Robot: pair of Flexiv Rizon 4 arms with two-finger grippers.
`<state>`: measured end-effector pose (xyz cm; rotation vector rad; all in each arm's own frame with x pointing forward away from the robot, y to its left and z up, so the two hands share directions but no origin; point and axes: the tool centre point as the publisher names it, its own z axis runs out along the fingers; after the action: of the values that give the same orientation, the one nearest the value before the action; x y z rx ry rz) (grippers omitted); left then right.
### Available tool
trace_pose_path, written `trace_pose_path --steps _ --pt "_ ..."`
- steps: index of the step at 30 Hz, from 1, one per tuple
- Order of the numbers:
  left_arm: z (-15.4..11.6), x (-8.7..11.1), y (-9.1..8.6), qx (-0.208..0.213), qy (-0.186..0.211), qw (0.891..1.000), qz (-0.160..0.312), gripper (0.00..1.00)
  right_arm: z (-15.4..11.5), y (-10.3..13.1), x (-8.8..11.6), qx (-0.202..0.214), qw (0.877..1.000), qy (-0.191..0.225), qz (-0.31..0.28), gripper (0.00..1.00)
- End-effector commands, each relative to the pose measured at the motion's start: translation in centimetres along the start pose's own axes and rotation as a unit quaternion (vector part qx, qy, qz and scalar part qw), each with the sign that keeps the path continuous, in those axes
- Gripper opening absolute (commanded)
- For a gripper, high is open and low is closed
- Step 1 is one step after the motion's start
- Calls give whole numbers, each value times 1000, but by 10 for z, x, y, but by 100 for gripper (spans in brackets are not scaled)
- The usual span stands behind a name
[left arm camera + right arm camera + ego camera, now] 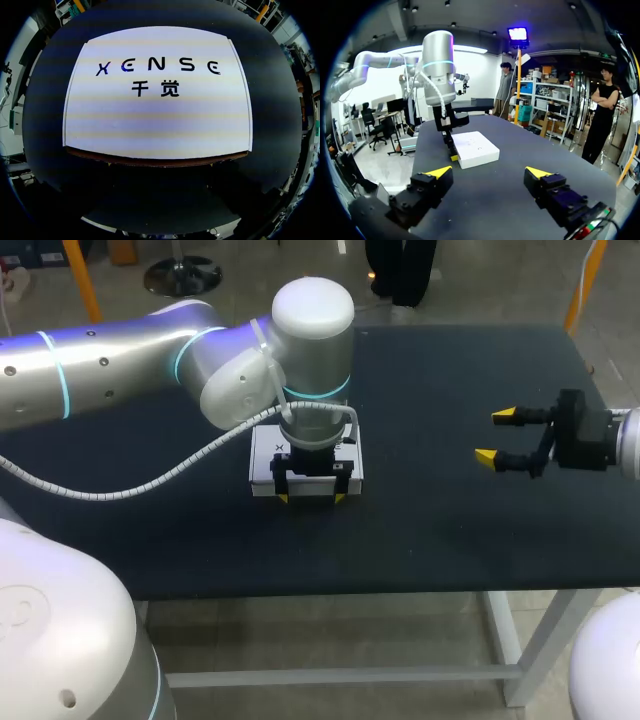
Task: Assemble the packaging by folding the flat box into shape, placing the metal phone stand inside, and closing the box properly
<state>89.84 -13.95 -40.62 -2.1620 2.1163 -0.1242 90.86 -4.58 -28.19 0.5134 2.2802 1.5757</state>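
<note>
The white box lies flat near the middle of the dark table, a little to the left. Its lid is down and its printed top faces up. From the left wrist view the top fills nearly everything ahead, with a thin brown strip showing along the box's near edge under the lid.

The left arm comes in from the left and stands upright over the box, hiding most of it from above. The left gripper points straight down at the near edge of the box. Its two yellow tips are spread well apart, side by side along that same edge, with nothing pinched between them. I cannot tell whether the tips actually press on the cardboard or sit just beside it.

The right gripper hangs above the table on the right side, well apart from the box. It points left toward the box, its fingers wide open and holding nothing. From its own view the box lies ahead of it, beyond the gap between its tips.
</note>
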Motion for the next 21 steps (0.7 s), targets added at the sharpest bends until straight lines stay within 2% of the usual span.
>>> trace_pose_path --steps 1,11,21 --pt "3 -1 -17 -6 2 1000 1 100 -1 -2 -1 -15 1000 2 -1 100" --pt "7 -3 -56 -5 5 1000 3 100 -1 -2 -1 -15 1000 2 -1 100" --pt "10 -2 -108 -6 -4 1000 3 100 -1 -2 -1 -15 1000 2 -1 100"
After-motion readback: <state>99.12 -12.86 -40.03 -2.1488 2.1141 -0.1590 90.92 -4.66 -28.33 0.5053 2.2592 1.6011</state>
